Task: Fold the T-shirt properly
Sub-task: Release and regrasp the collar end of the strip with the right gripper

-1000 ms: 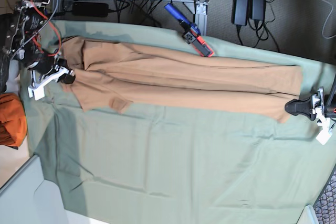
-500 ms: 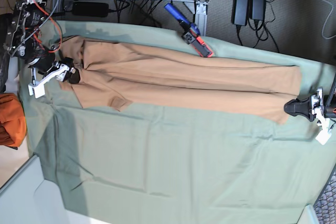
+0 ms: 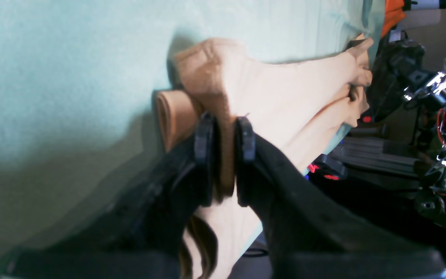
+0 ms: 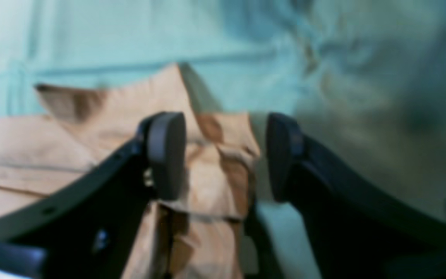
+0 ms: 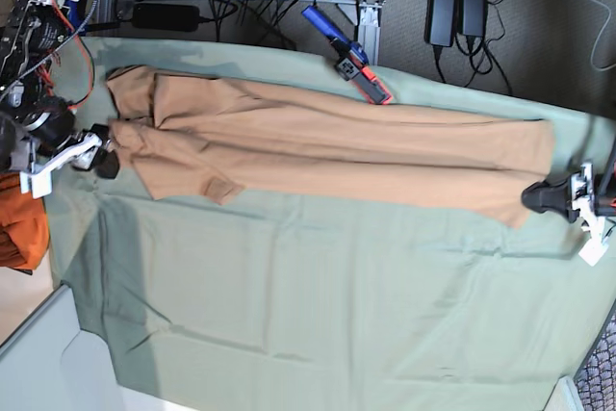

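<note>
Between the left gripper (image 3: 225, 128) pads sits the T-shirt (image 3: 285, 104) edge.

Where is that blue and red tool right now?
In the base view the blue and red tool lies at the far edge of the green cloth, just above the long tan T-shirt, near the cables.

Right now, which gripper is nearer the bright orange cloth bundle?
Right. The right gripper is just beside the bright orange cloth bundle; the left gripper is far off at the opposite side.
</note>
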Controlling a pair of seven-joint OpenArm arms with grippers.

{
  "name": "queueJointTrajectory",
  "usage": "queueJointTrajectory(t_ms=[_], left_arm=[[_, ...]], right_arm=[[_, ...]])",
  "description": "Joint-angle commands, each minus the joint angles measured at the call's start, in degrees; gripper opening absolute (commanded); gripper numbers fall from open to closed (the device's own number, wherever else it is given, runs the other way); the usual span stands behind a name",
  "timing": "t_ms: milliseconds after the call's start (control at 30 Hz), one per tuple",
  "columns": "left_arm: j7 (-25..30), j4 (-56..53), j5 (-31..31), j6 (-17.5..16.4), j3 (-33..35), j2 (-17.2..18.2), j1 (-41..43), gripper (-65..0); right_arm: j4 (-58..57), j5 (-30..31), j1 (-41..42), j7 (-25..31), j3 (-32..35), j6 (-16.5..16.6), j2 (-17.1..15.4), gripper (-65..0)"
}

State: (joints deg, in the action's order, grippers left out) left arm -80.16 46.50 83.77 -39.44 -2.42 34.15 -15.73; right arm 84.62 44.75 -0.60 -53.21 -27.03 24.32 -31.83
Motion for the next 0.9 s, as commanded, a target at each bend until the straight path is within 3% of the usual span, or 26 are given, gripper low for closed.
queueJointTrajectory(t_ms=[0,167,300,567,600,700,733,867], left_arm=[[0.2,0.8,1.2,-0.6,-0.3,1.2,-1.1,-52.8],[0.2,0.8,1.2,-0.6,-0.3,1.2,-1.1,-52.8],[0.2,0.8,1.2,-0.6,-0.3,1.2,-1.1,-52.8],[0.2,0.8,1.2,-0.6,-0.3,1.2,-1.1,-52.8],[0.2,0.8,1.2,-0.6,-0.3,1.2,-1.1,-52.8],[0.2,0.8,1.2,-0.6,-0.3,1.2,-1.1,-52.8],[0.2,0.8,1.2,-0.6,-0.3,1.2,-1.1,-52.9],[0.2,0.8,1.2,-0.6,-0.3,1.2,-1.1,-52.9]], right_arm=[[0.7,0.5,1.8,1.4,-0.1,7.0,-1.0,-31.4],[-2.8,0.0,7.1,2.7,3.1,7.0,1.6,-31.4],[-8.7,-4.2,10.8,5.5,7.5,7.0,3.6,-31.4],[-14.3,-4.7,11.5,5.7,13.2,7.0,4.3,-32.3],[-14.3,-4.6,11.5,5.6,13.2,7.0,4.3,-36.4],[-14.3,-4.6,11.5,5.4,13.2,7.0,4.3,-60.0],[-14.3,-4.1,11.5,5.4,13.2,7.0,4.3,-65.0],[-14.3,-3.2,11.5,5.3,13.2,7.0,4.3,-65.0]])
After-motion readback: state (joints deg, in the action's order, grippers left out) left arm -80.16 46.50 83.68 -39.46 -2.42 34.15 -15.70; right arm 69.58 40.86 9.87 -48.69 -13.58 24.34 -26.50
